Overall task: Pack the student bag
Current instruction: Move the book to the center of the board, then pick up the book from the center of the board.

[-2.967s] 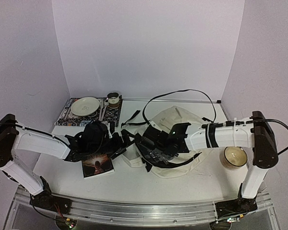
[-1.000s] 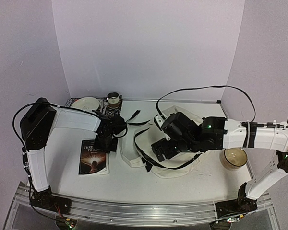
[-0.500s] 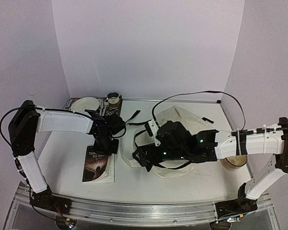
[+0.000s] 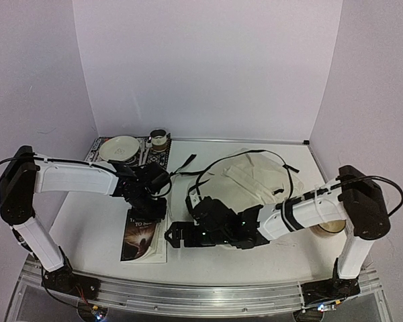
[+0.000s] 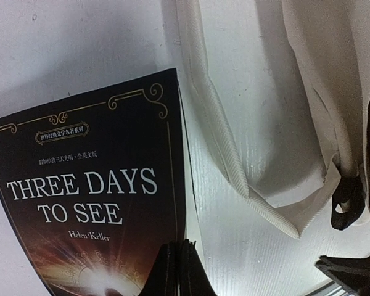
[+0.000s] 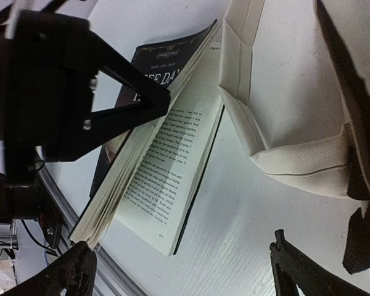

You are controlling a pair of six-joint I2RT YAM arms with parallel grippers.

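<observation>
The student bag [image 4: 250, 176] lies flat at centre right, cream fabric with black straps; a cream flap [image 5: 234, 166] and a strap end [image 6: 296, 163] show in the wrist views. A dark book, "Three Days to See" [image 4: 142, 236], lies left of the bag. My left gripper [image 4: 150, 210] is shut [image 5: 180, 270] on the right edge of the book's front cover [image 5: 92, 185]. In the right wrist view the cover and a block of pages [image 6: 166, 154] stand lifted, printed pages showing. My right gripper [image 4: 173, 235] hovers low beside the book, open [image 6: 185, 270], holding nothing.
A patterned placemat [image 4: 94, 161] at the back left carries a white plate [image 4: 119, 147] and a cup [image 4: 158, 139]. A round tan container [image 4: 330, 225] stands behind the right arm. The metal rail [image 4: 188, 295] runs along the near edge, close to the book.
My right arm has come off the bag and swung down to the near left, beside the book. The left gripper has shifted nearer with the book, whose cover now stands lifted.
</observation>
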